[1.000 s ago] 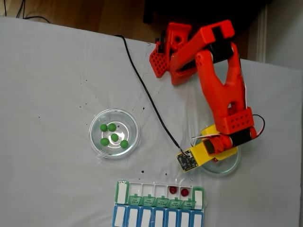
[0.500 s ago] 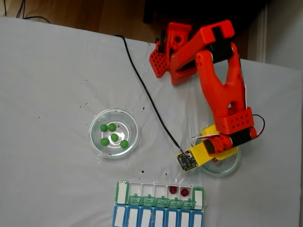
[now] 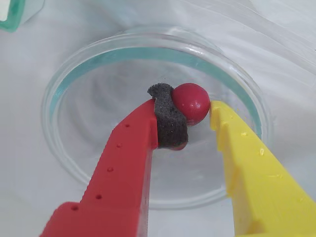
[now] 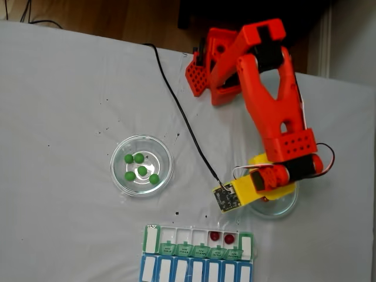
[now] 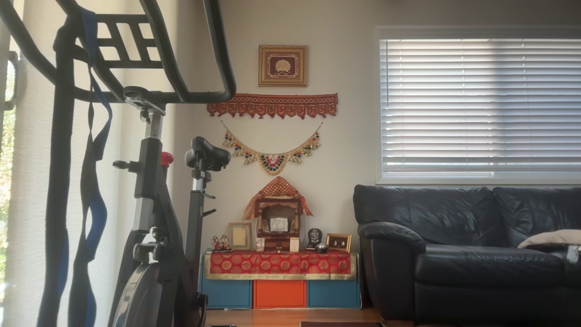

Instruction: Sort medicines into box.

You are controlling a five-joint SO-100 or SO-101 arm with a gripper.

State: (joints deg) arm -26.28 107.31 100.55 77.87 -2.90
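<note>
Now: pincer (image 3: 192,116) closed on 1 red ball (image 3: 191,103).
Both sit inside the glass dish (image 3: 64,89).

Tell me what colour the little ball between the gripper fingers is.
Dark red; the ball shows best in the wrist view, between the fingers of the gripper.

Two clear glass dishes (image 4: 141,165) (image 4: 282,207) (well apart) on white tablecloth (image 4: 64,117); black cable (image 4: 182,114).

From my fixed view: box (image 4: 197,255) at the worktop's (image 4: 59,117) near edge; dish (image 4: 141,165) holding five medicines (image 4: 142,170) behind it, leftward; second dish (image 4: 276,205) rightward, under my gripper (image 3: 197,116).
</note>
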